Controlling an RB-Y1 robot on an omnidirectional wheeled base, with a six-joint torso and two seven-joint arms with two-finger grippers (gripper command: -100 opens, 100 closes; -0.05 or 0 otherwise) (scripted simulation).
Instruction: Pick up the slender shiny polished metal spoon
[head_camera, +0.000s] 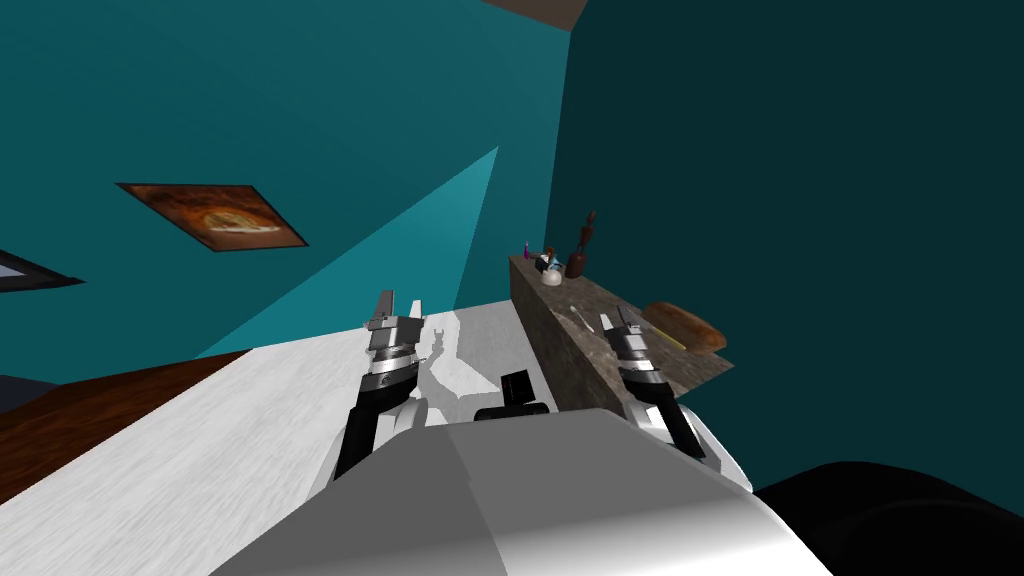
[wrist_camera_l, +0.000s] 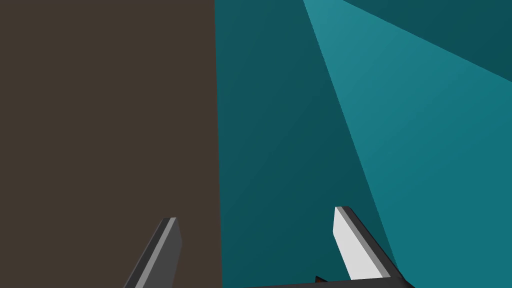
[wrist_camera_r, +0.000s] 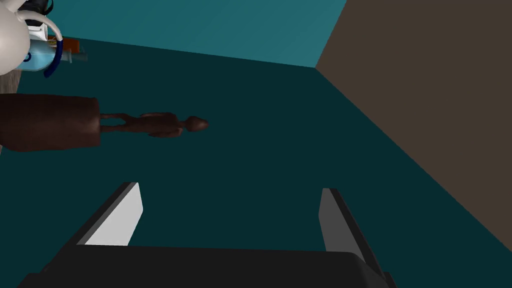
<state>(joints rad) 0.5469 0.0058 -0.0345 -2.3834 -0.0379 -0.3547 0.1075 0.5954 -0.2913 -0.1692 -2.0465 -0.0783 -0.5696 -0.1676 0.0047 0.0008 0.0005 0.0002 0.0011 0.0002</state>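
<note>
Two pincers gape wide: left pincer (head_camera: 400, 303) at centre, right pincer (head_camera: 614, 318) over the speckled brown stone surface (head_camera: 598, 298) near the slender pale spoon (head_camera: 581, 319); teal walls (head_camera: 300, 100) around.

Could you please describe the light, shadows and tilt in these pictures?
Head view: heavily rolled; a bright wedge crosses the teal wall, and the left gripper casts a shadow on the white surface. Left wrist view: a similar bright wedge. Right wrist view: dim, brown figurine dark against the wall.
</note>
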